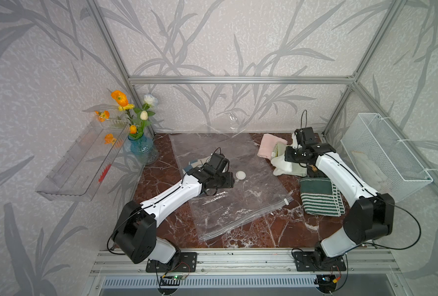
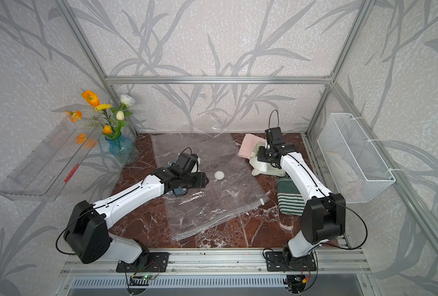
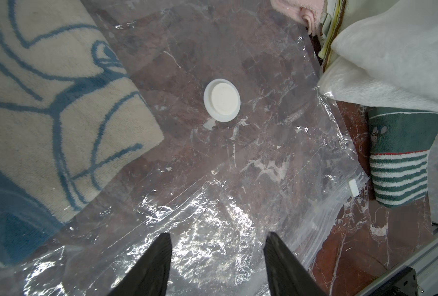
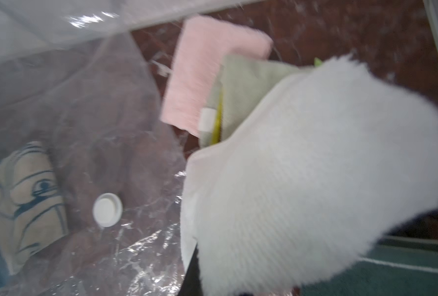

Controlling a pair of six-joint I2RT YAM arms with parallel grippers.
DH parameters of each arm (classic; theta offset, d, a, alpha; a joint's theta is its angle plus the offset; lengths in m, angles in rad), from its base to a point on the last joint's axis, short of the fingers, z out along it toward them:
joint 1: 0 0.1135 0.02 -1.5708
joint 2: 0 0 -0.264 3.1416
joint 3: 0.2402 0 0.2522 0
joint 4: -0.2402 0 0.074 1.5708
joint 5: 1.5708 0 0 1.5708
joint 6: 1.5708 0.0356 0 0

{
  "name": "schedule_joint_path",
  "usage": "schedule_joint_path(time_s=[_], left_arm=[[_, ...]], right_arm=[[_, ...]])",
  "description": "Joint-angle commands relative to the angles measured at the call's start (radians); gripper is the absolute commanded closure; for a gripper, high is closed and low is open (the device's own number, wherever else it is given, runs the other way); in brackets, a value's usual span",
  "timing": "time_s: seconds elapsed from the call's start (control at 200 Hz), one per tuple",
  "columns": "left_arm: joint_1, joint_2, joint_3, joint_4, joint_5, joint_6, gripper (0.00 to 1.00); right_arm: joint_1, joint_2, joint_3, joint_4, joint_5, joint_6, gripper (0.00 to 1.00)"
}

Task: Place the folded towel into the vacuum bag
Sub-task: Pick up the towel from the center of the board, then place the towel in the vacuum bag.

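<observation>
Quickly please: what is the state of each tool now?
Left tool: open, holding nothing.
Right tool: closed on the white towel.

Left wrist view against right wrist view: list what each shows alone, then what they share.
Only the left wrist view: the left hand, jaws apart above the vacuum bag; the white zip slider on the bag's edge; the stripes of the green towel.
Only the right wrist view: the broad face of the pale green cloth with its white label, and the whole top of the pink towel.
Both: the bag, its white valve, the blue-patterned towel, the white towel and some of the pink towel.
</observation>
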Motion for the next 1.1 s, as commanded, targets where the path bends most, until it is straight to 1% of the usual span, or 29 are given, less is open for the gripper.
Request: schedule_joint_path(time_s=[0.0, 0.05, 0.135, 0.165, 0.22, 0.295, 0.365, 0.405, 0.45, 0.475, 0.505, 0.525, 0.58, 0.61, 0.65, 0.695, 0.77, 0.805, 0.885, 0.955, 1.005, 1.095], left_arm=[[0.038, -0.096, -0.023, -0.039, -0.096, -0.036, 0.41], [0.07, -0.134, -0.042, -0.048, -0.123, -0.051, 0.41], [0.146, -0.203, -0.075, -0.067, -0.132, -0.064, 0.41], [0.171, -0.224, -0.084, -0.073, -0.134, -0.064, 0.41], [0.2, -0.256, -0.095, -0.083, -0.141, -0.054, 0.41], [0.215, -0.275, -0.098, -0.098, -0.149, -0.04, 0.41], [0.215, -0.271, -0.105, -0.092, -0.133, -0.039, 0.41], [0.217, -0.267, -0.115, -0.066, -0.104, -0.031, 0.41], [0.216, -0.259, -0.129, -0.036, -0.065, -0.04, 0.41], [0.217, -0.252, -0.134, -0.02, -0.046, -0.047, 0.41], [0.216, -0.241, -0.136, -0.006, -0.028, -0.056, 0.41], [0.214, -0.233, -0.135, -0.001, -0.017, -0.059, 0.41], [0.212, -0.211, -0.125, -0.002, 0.013, -0.063, 0.41], [0.209, -0.2, -0.112, -0.013, 0.028, -0.06, 0.41], [0.202, -0.185, -0.1, -0.028, 0.05, -0.055, 0.41], [0.185, -0.169, -0.094, -0.036, 0.083, -0.053, 0.41], [0.137, -0.136, -0.107, -0.023, 0.152, -0.072, 0.41], [0.11, -0.117, -0.121, -0.005, 0.18, -0.1, 0.41], [0.033, -0.062, -0.168, 0.084, 0.231, -0.176, 0.41], [-0.026, 0.009, -0.193, 0.161, 0.247, -0.232, 0.41], [-0.055, 0.061, -0.185, 0.174, 0.24, -0.24, 0.41], [-0.077, 0.126, -0.165, 0.18, 0.214, -0.235, 0.44]], right_arm=[[0.129, -0.003, 0.183, -0.204, -0.016, -0.118, 0.97], [0.177, 0.009, 0.228, -0.22, -0.115, -0.119, 0.97], [0.211, 0.002, 0.217, -0.176, -0.365, -0.074, 0.97], [0.211, -0.012, 0.181, -0.125, -0.48, -0.045, 0.97], [0.21, -0.033, 0.096, -0.023, -0.636, 0.015, 0.97], [0.201, -0.03, -0.022, 0.061, -0.763, 0.041, 0.96], [0.181, 0.012, -0.142, 0.122, -0.85, 0.05, 0.92], [0.175, 0.054, -0.191, 0.126, -0.84, 0.031, 0.88], [0.171, 0.11, -0.226, 0.106, -0.806, -0.013, 0.81], [0.172, 0.162, -0.235, 0.093, -0.784, -0.038, 0.76], [0.17, 0.212, -0.238, 0.072, -0.749, -0.065, 0.64], [0.168, 0.242, -0.231, 0.05, -0.706, -0.076, 0.58], [0.169, 0.315, -0.199, -0.039, -0.53, -0.1, 0.41], [0.169, 0.329, -0.188, -0.07, -0.449, -0.105, 0.36], [0.169, 0.316, -0.19, -0.092, -0.36, -0.101, 0.31], [0.172, 0.282, -0.198, -0.105, -0.315, -0.101, 0.29], [0.188, 0.207, -0.226, -0.113, -0.289, -0.086, 0.29], [0.201, 0.175, -0.247, -0.112, -0.291, -0.076, 0.29], [0.217, 0.125, -0.311, -0.076, -0.331, -0.034, 0.29], [0.217, 0.076, -0.386, -0.012, -0.375, 0.008, 0.29], [0.217, 0.067, -0.428, 0.032, -0.397, 0.031, 0.29], [0.218, 0.078, -0.475, 0.11, -0.455, 0.081, 0.3]])
